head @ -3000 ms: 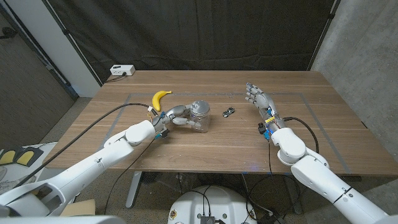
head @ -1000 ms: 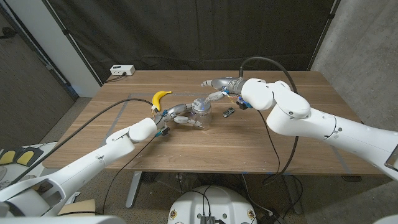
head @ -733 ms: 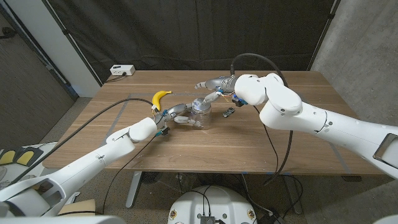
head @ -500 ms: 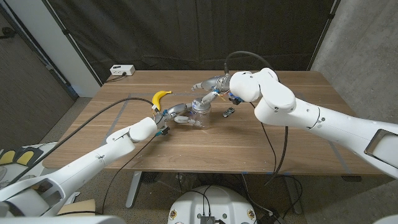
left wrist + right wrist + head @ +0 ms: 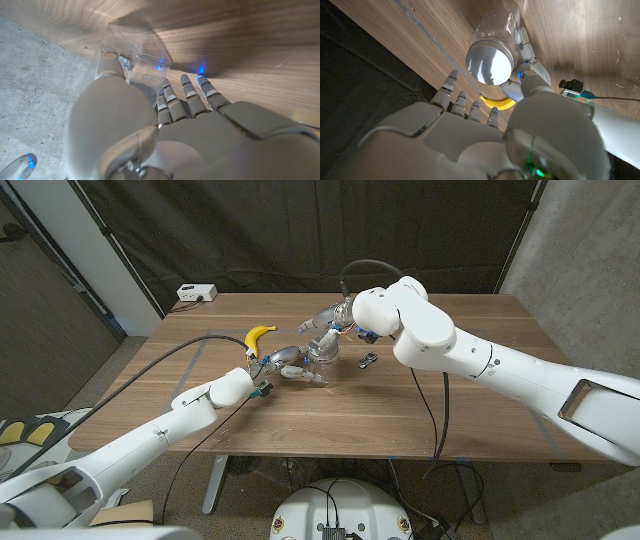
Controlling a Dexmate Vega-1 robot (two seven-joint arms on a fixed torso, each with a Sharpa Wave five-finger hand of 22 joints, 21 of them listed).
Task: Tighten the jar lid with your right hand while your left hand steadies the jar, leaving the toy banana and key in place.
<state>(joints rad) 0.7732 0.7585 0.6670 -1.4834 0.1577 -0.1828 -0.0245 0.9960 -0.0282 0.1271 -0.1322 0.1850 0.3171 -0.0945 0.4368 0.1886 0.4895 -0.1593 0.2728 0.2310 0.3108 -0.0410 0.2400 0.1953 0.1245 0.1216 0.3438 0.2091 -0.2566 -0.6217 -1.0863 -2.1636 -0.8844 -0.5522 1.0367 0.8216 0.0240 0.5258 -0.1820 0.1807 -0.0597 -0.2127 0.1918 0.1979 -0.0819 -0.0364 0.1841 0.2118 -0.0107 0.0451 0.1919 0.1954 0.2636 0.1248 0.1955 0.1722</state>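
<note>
A clear jar (image 5: 321,363) with a silver lid (image 5: 489,62) stands mid-table. My left hand (image 5: 282,366) grips its side; in the left wrist view the fingers (image 5: 172,97) and thumb wrap the clear jar (image 5: 137,52). My right hand (image 5: 335,318) hovers just above the lid with fingers apart, holding nothing. In the right wrist view that hand (image 5: 455,135) looks down on the lid, with my left hand's fingers (image 5: 529,70) on the jar's wall. The yellow toy banana (image 5: 258,337) lies behind my left hand. The small key (image 5: 367,361) lies on the jar's right.
The wooden table (image 5: 420,410) has bare room at its front and right. A white power strip (image 5: 196,293) sits at the far left corner. A black cable (image 5: 440,405) hangs from my right arm over the table. Dark curtain stands behind.
My right arm has swung in from the table's right side, and its hand now hangs over the jar's lid. My left hand has kept its grip; banana and key have not moved.
</note>
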